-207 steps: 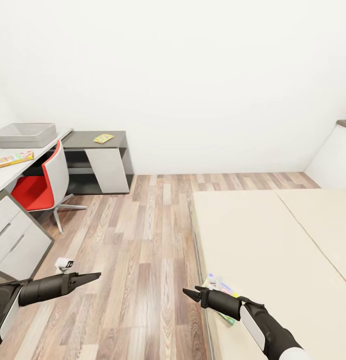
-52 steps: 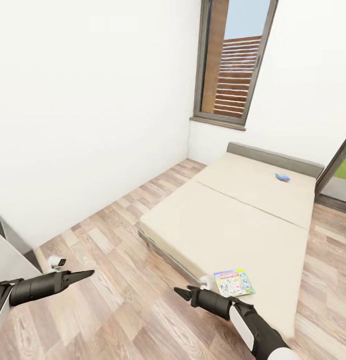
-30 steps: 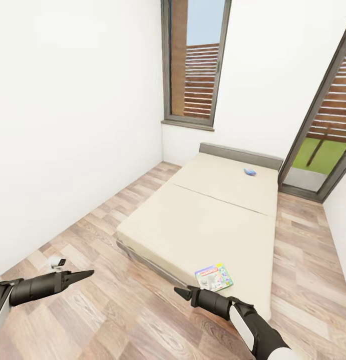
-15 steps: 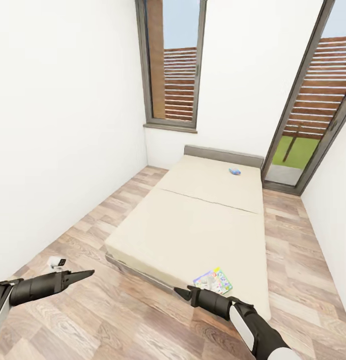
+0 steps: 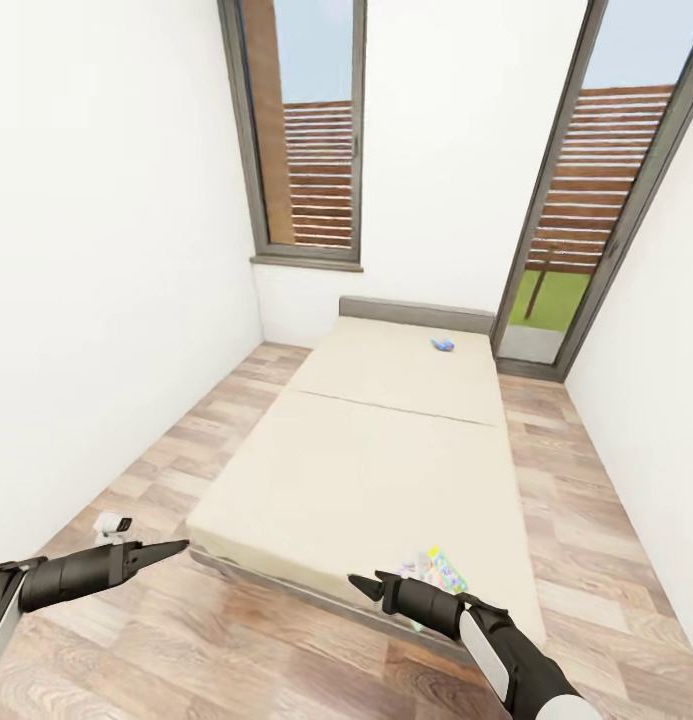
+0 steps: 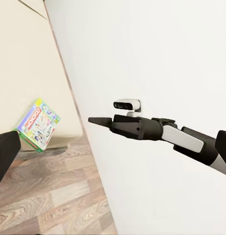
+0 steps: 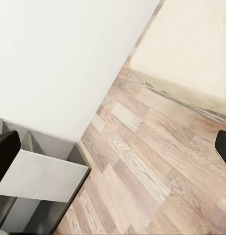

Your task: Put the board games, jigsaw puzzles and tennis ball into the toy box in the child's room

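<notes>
**While facing the bed: fetching the first of two board games**

Though held out low over the wood floor (image 5: 286, 640), carrying nothing. Left gripper (image 5: 176, 547) spread wide open, empty. Right gripper (image 5: 361, 584) likewise open on nothing, confirmed from the right wrist view as two dark fingers wide apart.

Just beyond the right gripper, a little to its outer side: the Monopoly box (image 5: 443, 572), lying flat at the near corner of the bed (image 5: 386, 460), partly hidden behind that arm in the head view and seen in full from the left wrist (image 6: 38, 125). Well apart from the left gripper, across the bed's near edge.

Far ahead of both grippers, past the mattress seam and near the headboard: the smaller blue game (image 5: 442, 345), too small to read. Behind it, a tall window (image 5: 306, 140) and a glass door (image 5: 596, 200).

Judged to be the approach step for the bed's games, with the pickup not yet begun. Next move likely calls for closing the last gap to the bed, keeping the right gripper open, then coming in low and taking the Monopoly box by its edge, since a flat lid offers little else to pinch. Blue game probably needs a drive along the bedside first.
</notes>
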Robot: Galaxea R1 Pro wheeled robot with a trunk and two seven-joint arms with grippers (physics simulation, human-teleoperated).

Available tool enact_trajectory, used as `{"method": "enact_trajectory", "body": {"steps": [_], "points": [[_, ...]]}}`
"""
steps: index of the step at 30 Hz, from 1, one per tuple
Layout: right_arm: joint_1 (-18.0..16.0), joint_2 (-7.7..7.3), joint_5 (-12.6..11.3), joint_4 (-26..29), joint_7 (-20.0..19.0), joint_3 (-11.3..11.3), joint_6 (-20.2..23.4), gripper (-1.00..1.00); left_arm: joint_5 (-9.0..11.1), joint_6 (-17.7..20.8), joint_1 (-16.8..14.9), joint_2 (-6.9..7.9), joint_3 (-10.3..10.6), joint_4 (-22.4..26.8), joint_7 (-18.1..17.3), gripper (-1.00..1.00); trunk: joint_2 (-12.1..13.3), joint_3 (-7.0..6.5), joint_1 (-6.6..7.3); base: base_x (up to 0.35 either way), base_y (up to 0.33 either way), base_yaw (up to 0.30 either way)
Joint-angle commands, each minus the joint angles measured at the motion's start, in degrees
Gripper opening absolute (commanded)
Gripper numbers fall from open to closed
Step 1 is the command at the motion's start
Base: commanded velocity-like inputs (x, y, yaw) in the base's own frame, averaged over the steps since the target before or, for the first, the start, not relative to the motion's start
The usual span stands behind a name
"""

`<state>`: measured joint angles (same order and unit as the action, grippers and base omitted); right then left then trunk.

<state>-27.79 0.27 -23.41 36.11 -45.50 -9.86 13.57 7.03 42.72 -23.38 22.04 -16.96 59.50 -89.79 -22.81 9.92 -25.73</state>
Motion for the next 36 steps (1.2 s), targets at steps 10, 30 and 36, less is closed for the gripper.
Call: {"method": "enact_trajectory", "body": {"steps": [10, 30, 36], "points": [[-0.05, -0.01, -0.59, 0.01, -0.03, -0.07, 0.58, 1.00, 0.00, 0.61, 0.00, 0.02, 0.00, 0.00, -0.21, 1.00, -0.11, -0.37, -0.05, 0.204, 0.189, -0.251], [-0.03, -0.01, -0.53, 0.01, -0.02, -0.10, 0.55, 1.00, 0.03, 0.57, -0.02, 0.02, 0.00, 0.00, -0.21, 1.00, -0.11, -0.75, -0.05, 0.169, 0.034, -0.111], [-0.04, 0.04, -0.52, 0.01, 0.01, -0.03, 0.58, 1.00, 0.04, 0.59, -0.01, 0.02, 0.00, 0.00, -0.21, 1.00, -0.11, -0.75, -0.05, 0.017, -0.009, -0.001]]}}
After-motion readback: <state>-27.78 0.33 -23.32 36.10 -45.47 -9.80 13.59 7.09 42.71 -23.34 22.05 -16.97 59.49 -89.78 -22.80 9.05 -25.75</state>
